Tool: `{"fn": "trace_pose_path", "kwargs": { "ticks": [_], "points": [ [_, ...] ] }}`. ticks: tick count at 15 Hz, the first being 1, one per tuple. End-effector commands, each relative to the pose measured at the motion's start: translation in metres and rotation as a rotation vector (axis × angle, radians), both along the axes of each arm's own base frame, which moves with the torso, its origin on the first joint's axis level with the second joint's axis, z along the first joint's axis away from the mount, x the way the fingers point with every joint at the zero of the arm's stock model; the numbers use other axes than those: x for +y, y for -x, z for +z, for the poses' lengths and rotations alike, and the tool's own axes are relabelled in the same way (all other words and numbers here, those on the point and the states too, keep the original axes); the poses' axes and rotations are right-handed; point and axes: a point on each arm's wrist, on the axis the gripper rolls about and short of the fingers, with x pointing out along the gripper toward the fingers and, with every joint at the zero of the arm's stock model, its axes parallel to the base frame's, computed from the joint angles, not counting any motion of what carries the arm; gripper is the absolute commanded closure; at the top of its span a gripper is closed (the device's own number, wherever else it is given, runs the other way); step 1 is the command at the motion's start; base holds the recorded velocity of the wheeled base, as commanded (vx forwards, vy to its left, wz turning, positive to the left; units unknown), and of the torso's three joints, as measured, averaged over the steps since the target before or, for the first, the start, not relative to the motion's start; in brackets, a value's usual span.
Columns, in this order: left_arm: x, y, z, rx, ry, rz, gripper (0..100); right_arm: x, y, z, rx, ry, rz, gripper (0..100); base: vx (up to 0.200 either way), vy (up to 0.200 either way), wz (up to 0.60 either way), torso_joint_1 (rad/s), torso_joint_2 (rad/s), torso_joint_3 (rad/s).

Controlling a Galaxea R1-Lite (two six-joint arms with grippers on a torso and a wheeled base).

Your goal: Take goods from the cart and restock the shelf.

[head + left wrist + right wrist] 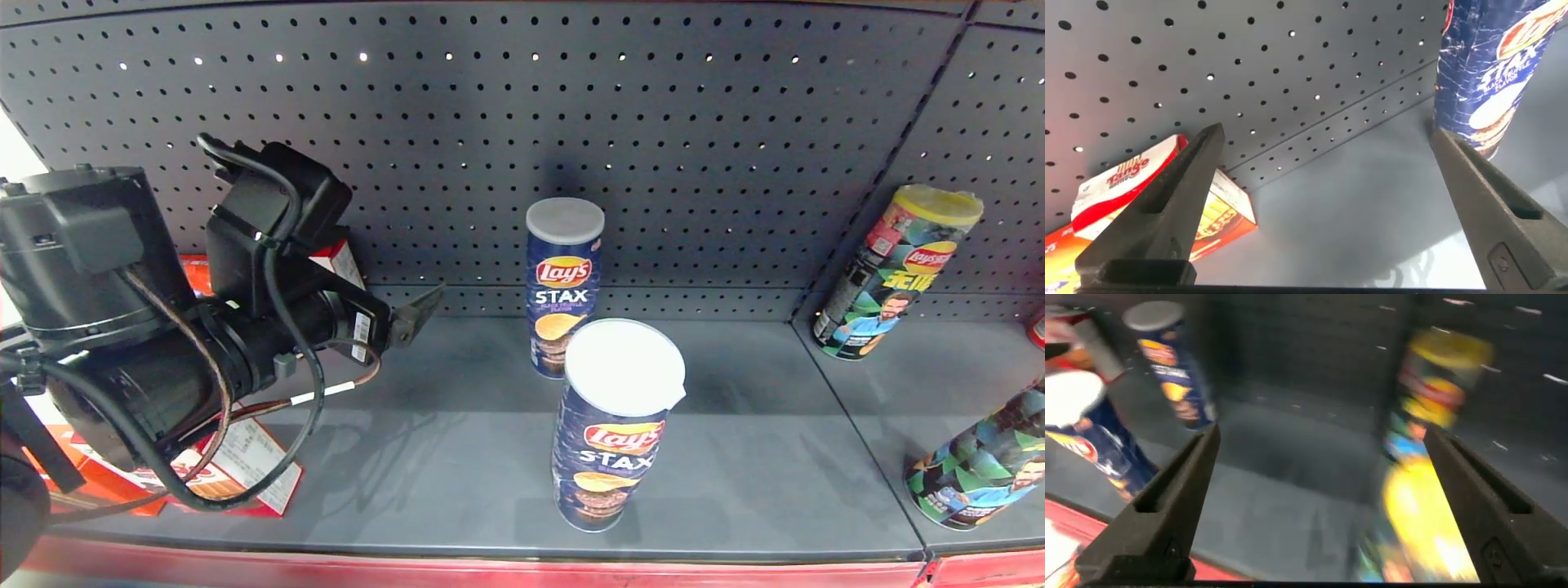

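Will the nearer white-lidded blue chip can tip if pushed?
Tall, narrow, upright, the blue cylindrical chip can likely tips if pushed high. Round, it would probably roll once down. Low pushes may slide it on the grey shelf.

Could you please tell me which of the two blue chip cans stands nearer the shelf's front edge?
The blue can with the white lid, in front of the grey-lidded one, which stands by the pegboard.

Grey shelf [424,457] with pegboard back, as I see it. Centre: two upright blue chip tubes, rear can [562,286] just behind front can [612,425]. My left: red boxes [245,461]. Right bay: yellow-lidded can [894,273] at the back, patterned can [980,474] near the front.
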Motion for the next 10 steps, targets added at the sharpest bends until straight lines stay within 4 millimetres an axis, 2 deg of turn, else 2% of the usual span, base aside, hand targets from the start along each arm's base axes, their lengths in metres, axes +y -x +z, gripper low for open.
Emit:
{"fn": "trace_pose_path", "kwargs": {
  "ticks": [1,5,10],
  "points": [
    [0.000,0.000,0.000,0.001,0.001,-0.001,0,0.026,-0.045,0.001,0.085,0.047,0.109,0,0.000,0.000,0.00,0.000,0.00,0.000],
    [0.000,0.000,-0.001,0.003,0.002,-0.005,0,0.052,-0.070,-0.004,0.142,0.108,0.212,0,0.000,0.000,0.00,0.000,0.00,0.000],
    [0.005,-0.003,0.000,0.001,0.002,0.015,0,0.079,-0.095,-0.022,0.229,0.198,0.278,0,0.000,0.000,0.00,0.000,0.00,0.000]
  ]
}}
